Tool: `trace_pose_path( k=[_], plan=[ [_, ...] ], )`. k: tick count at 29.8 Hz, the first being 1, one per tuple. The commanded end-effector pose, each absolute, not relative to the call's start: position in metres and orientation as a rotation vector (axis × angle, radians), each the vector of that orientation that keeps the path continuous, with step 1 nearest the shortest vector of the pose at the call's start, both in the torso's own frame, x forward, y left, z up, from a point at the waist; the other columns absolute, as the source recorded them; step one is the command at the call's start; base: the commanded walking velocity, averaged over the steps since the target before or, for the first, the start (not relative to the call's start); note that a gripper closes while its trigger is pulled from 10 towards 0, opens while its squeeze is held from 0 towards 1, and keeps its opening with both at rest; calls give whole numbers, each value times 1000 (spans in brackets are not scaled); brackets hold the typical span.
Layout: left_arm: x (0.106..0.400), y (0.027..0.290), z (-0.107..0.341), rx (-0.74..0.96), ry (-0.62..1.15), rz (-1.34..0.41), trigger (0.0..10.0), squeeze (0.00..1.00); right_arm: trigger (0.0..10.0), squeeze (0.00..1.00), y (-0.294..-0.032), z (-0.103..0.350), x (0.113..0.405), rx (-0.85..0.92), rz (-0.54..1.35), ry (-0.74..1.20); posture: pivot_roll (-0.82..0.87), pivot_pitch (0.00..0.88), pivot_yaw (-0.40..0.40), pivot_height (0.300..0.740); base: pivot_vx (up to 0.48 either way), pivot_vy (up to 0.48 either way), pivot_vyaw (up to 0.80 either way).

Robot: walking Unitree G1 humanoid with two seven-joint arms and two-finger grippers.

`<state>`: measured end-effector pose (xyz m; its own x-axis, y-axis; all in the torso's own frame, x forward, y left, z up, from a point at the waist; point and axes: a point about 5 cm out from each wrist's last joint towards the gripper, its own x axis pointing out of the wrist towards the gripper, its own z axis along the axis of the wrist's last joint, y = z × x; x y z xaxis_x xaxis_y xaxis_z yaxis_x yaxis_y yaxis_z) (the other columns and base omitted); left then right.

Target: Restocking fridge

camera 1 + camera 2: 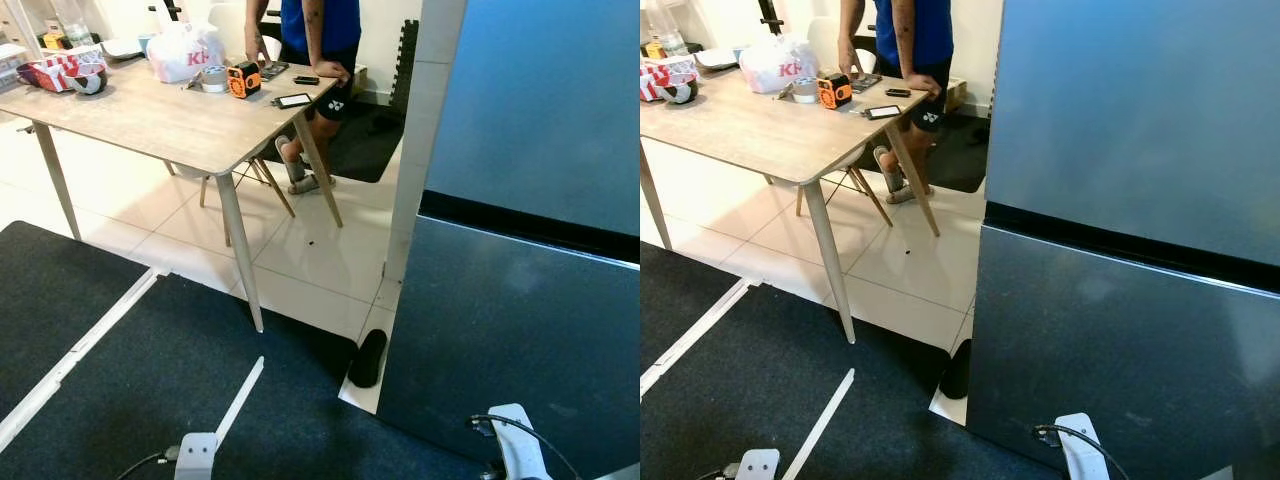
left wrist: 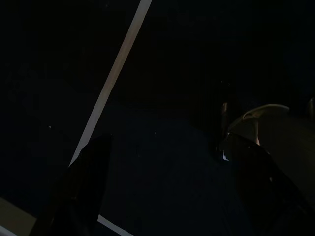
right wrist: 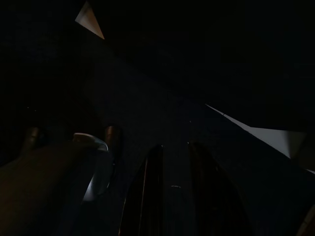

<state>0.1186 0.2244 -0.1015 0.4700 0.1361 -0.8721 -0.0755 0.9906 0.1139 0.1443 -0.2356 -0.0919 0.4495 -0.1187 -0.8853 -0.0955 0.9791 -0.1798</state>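
Observation:
The fridge (image 1: pixel 520 330) stands at my right, a tall dark blue-grey unit with its upper door (image 1: pixel 1140 100) and lower door both closed. My left arm (image 1: pixel 197 455) and right arm (image 1: pixel 515 440) hang low at the bottom edge of the eye views. In the dark left wrist view the left gripper (image 2: pixel 170 142) is open, its fingers (image 2: pixel 83 191) far apart above the dark mat. In the right wrist view the right gripper (image 3: pixel 175 146) is shut, fingers (image 3: pixel 147 196) nearly together and holding nothing.
A wooden table (image 1: pixel 170 120) on slim legs stands at the left with a white bag (image 1: pixel 185 52), an orange tape measure (image 1: pixel 243 79) and a phone (image 1: pixel 294 100). A person (image 1: pixel 315 30) stands behind it. A black object (image 1: pixel 367 357) lies at the fridge's foot. White tape (image 1: pixel 240 400) crosses the dark mat.

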Motion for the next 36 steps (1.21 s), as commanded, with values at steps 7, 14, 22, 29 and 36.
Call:
trace_pose_path(
  k=[7, 14, 22, 29, 36],
  plan=[
    [120, 227, -101, 73, 1083, 139, 10000, 0, 10000, 0, -233, -92, 146, -218, -14, 1110, -16, 0, 4, 740, 0, 0, 0],
    [120, 226, -101, 67, 1087, 140, 10000, 0, 10000, 0, -235, -90, 150, -225, -23, 1098, -24, 0, 14, 740, 0, 0, 0],
    [119, 233, -100, 93, 1089, 135, 10000, 0, 10000, 0, -228, -94, 143, -221, -10, 1117, -22, 0, 29, 740, 0, 0, 0],
    [118, 232, -100, 104, 1088, 124, 10000, 0, 10000, 0, -229, -96, 138, -213, -19, 1129, -24, 0, 32, 740, 0, 0, 0],
    [113, 223, -104, 89, 1099, 111, 10000, 0, 10000, 0, -237, -94, 138, -224, -29, 1128, -6, 0, 14, 740, 0, 0, 0]
  ],
)
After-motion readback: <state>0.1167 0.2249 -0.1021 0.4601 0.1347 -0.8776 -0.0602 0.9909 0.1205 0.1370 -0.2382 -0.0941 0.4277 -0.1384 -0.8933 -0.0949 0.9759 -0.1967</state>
